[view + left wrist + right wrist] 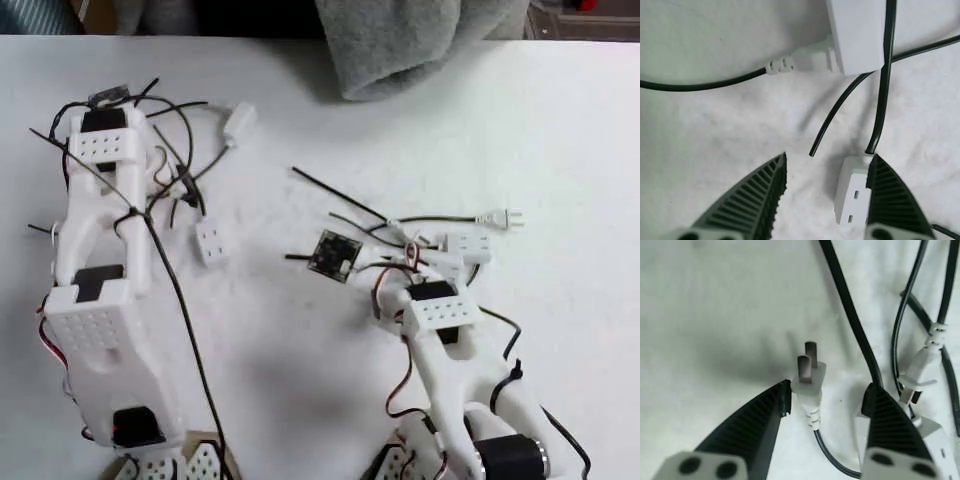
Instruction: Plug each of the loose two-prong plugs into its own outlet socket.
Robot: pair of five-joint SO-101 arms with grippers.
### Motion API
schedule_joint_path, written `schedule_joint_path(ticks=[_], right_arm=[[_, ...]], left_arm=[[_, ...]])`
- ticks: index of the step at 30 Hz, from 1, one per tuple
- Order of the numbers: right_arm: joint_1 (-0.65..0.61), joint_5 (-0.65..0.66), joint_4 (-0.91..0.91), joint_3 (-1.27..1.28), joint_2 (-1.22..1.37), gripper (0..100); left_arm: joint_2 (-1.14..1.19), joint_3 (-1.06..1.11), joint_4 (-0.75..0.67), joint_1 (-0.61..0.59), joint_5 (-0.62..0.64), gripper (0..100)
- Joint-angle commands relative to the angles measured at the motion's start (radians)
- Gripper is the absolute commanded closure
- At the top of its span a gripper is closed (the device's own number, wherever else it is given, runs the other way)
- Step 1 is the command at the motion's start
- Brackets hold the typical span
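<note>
A: What did it all lie on?
B: A white surface, with a grey cloth bunched at its far edge.
A: And the count?
B: The right wrist view gave two plugs: a two-prong plug with bare prongs, and a second plug just beside a socket block. The left wrist view gave two sockets: an outlet socket and a white block with a cord plug pushed into its side.
A: The arms?
B: The left end effector hung low, released, with one finger near the outlet socket. The right end effector, released too, straddled the two-prong plug.
</note>
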Motion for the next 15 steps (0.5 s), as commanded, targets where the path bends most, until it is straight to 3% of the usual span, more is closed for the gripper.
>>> schedule_joint_path(ticks=[1,6,12,15], right_arm=[[0.005,-0.009,-0.019,-0.003,-0.002,81.2],[0.004,-0.012,-0.012,-0.049,0.062,90.2],[-0.007,-0.018,0.117,-0.222,0.242,80.8],[-0.002,-0.083,0.137,-0.287,0.303,79.8]], left_arm=[[-0.008,-0.005,-0.003,0.013,-0.006,74],[-0.007,-0.003,-0.003,0.013,-0.006,74],[-0.007,-0.003,-0.002,0.008,-0.006,74],[-0.007,-0.003,-0.002,0.008,-0.006,74]])
